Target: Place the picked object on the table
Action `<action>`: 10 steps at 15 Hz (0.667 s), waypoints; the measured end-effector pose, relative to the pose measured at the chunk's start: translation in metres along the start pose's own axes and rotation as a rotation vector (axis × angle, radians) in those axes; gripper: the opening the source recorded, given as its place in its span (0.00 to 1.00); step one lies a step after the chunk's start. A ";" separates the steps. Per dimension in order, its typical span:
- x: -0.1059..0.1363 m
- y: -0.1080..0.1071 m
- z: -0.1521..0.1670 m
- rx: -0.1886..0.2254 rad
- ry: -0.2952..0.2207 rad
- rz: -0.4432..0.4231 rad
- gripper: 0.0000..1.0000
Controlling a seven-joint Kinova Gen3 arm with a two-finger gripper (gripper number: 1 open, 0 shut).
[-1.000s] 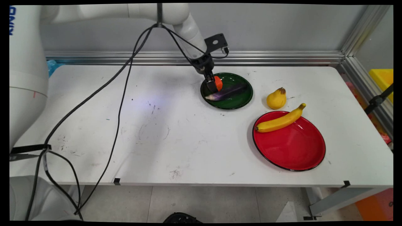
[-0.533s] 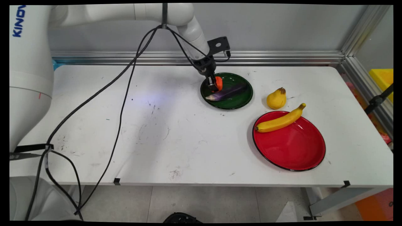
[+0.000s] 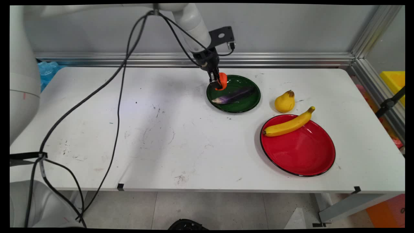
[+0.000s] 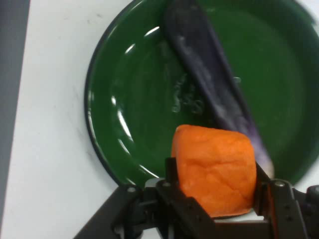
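My gripper (image 3: 219,84) is shut on an orange block-shaped piece (image 3: 222,81), held just above the far left rim of the green plate (image 3: 250,104). In the hand view the orange piece (image 4: 214,169) sits clamped between the fingers (image 4: 172,174), with the green plate (image 4: 134,114) below it. A purple eggplant (image 3: 233,95) lies across the plate's middle, and the hand view shows this eggplant (image 4: 209,79) running diagonally past the orange piece.
A yellow pear (image 3: 285,101) stands right of the green plate. A banana (image 3: 288,125) rests on the far edge of a red plate (image 3: 300,152) at the right. Black cables (image 3: 119,94) hang over the table's left half. A metal rail (image 3: 194,60) lines the back.
The gripper has risen with the orange piece, lifting it off the green plate and a little toward the back. The eggplant and other fruit have not moved.
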 end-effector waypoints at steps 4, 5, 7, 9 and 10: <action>-0.005 0.033 -0.046 -0.053 0.013 0.031 0.00; -0.006 0.041 -0.054 -0.068 0.016 0.042 0.00; -0.007 0.060 -0.068 -0.104 0.026 0.063 0.00; -0.007 0.072 -0.073 -0.127 0.033 0.073 0.00; -0.007 0.080 -0.074 -0.141 0.038 0.077 0.00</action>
